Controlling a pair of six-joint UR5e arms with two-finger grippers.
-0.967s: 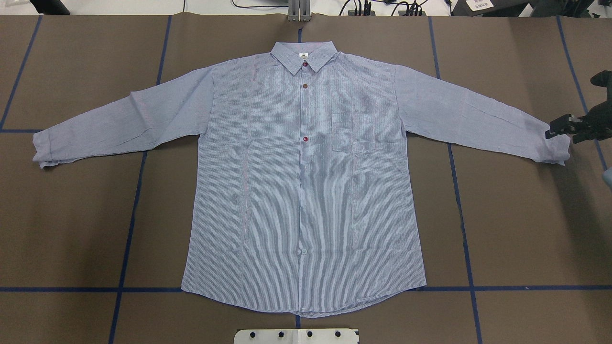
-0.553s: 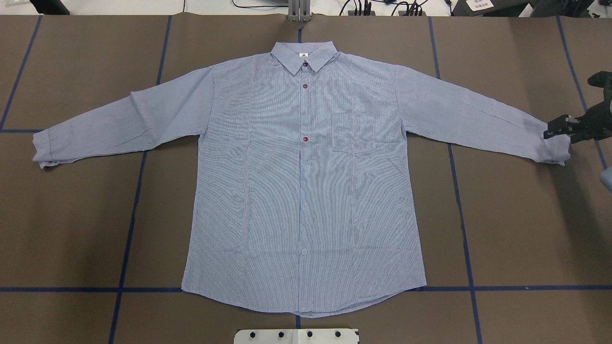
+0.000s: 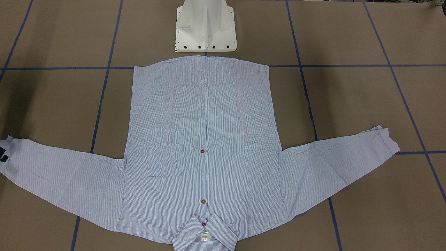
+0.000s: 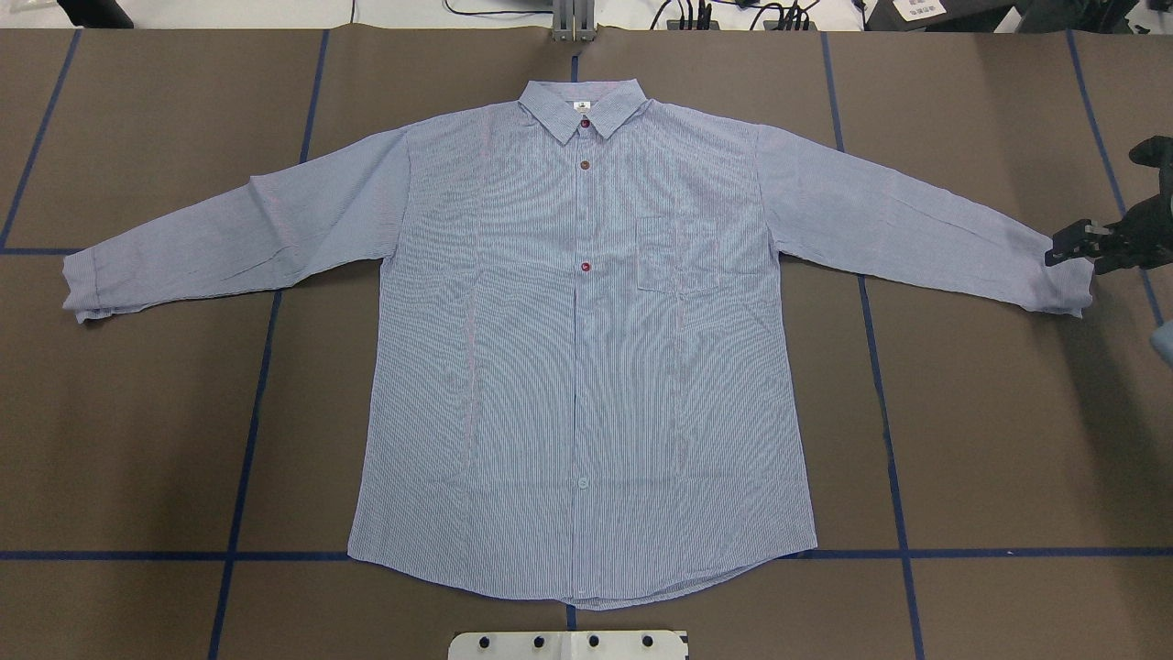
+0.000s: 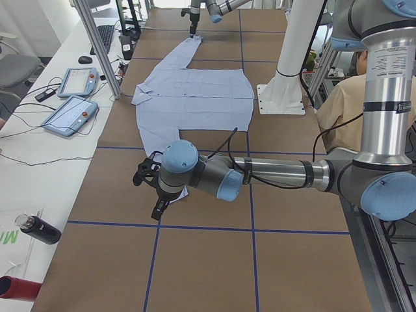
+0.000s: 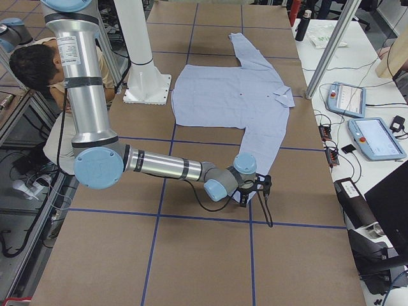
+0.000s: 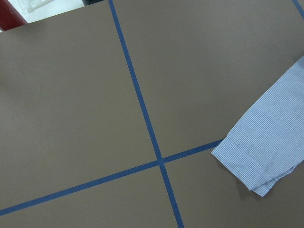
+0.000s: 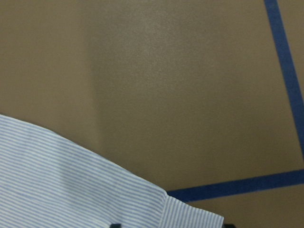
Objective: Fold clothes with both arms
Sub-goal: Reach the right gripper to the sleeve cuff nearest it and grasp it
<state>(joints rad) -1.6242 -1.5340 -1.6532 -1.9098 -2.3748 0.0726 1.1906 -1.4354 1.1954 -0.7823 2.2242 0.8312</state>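
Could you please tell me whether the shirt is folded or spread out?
Spread out. The shirt lies flat on the table, front up, with both sleeves stretched out sideways and its collar and hem showing; no part is folded over.

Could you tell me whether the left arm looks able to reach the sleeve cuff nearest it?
Probably yes: the left gripper hangs well above the table, some way off from that cuff, with nothing visible lying between them.

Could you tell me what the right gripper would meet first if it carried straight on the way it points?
The sleeve cuff of the shirt: the right gripper points down over its edge, with the table just beneath, though its height is unclear.
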